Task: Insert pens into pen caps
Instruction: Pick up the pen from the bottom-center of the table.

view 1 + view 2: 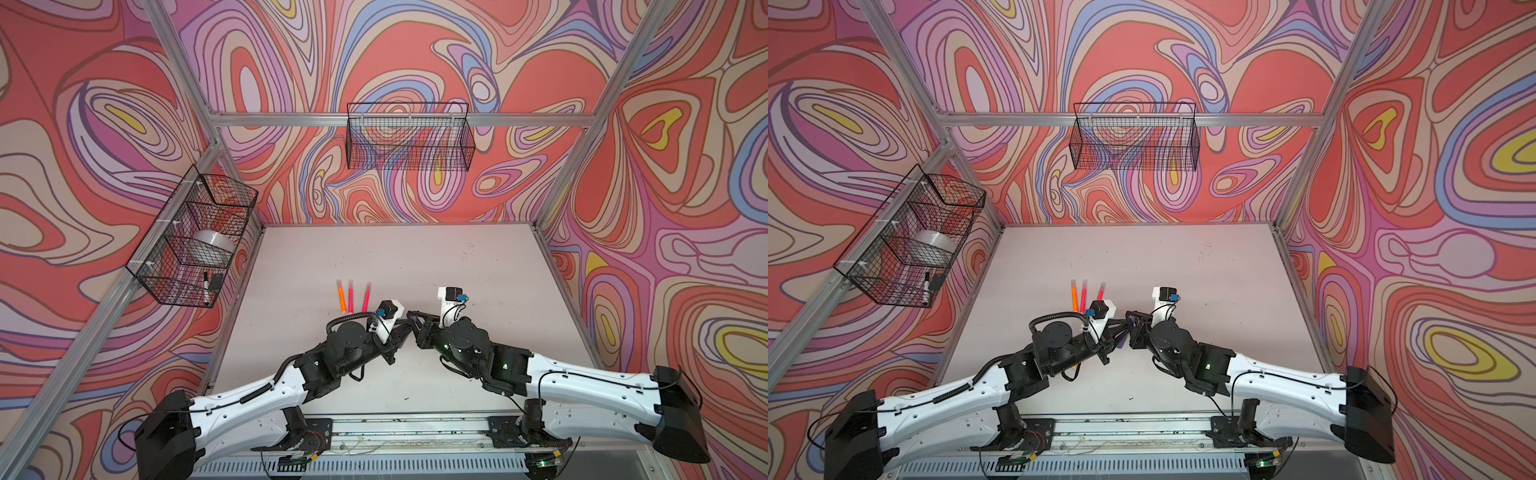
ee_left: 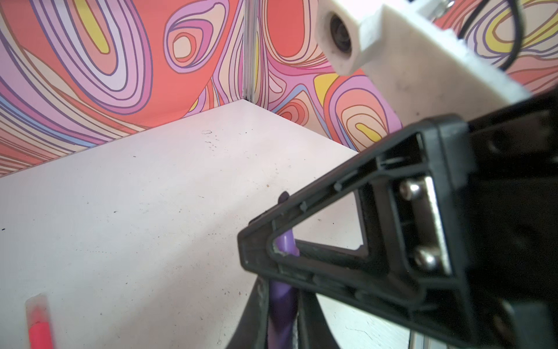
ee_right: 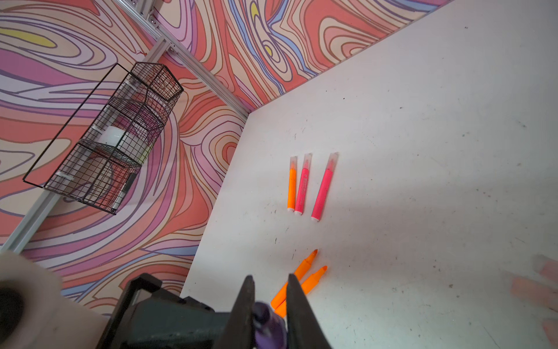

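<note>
My two grippers meet tip to tip above the middle of the table (image 1: 478,266). The left gripper (image 2: 280,291) is shut on the purple pen (image 2: 285,241), whose dark tip pokes out past a right finger (image 2: 326,272). The right gripper (image 3: 270,276) is shut on that same purple pen (image 3: 268,323). Three capped pens lie side by side: an orange one (image 3: 291,190) and two pink ones (image 3: 302,190) (image 3: 323,193), each tip inside a translucent pen cap (image 3: 331,160). Two bare orange pens (image 3: 303,267) (image 3: 315,278) lie just beyond the right fingers.
A wire basket (image 1: 195,237) on the left wall holds a tape roll and a white marker. Another wire basket (image 1: 409,137) hangs on the back wall. Blurred pale shapes (image 3: 540,281) lie at the edge of the right wrist view.
</note>
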Controlling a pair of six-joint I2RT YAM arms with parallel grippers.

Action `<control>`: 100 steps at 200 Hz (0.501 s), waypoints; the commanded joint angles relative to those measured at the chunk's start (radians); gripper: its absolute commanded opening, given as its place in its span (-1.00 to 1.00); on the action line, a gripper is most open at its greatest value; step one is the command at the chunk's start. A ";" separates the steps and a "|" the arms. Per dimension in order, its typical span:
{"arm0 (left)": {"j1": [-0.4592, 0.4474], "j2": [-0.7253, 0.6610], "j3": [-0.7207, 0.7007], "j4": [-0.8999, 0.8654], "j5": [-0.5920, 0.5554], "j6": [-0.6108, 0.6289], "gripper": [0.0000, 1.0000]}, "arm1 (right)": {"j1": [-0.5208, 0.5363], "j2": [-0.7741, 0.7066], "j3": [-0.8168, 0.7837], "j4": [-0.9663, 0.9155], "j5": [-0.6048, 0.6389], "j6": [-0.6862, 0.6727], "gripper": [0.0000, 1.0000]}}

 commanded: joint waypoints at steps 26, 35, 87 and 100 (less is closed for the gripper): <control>-0.003 -0.005 0.004 0.038 0.006 0.014 -0.64 | 0.005 0.022 0.030 -0.020 -0.015 -0.002 -0.79; -0.003 -0.003 0.005 0.038 0.006 0.016 -0.58 | 0.005 0.022 0.031 -0.022 -0.012 0.000 -0.80; -0.003 0.024 0.008 0.047 0.011 0.019 -0.41 | 0.005 0.027 0.036 -0.018 -0.016 0.000 -0.83; -0.003 0.028 0.009 0.054 0.013 0.019 -0.43 | 0.005 0.032 0.037 -0.014 -0.022 0.000 -0.84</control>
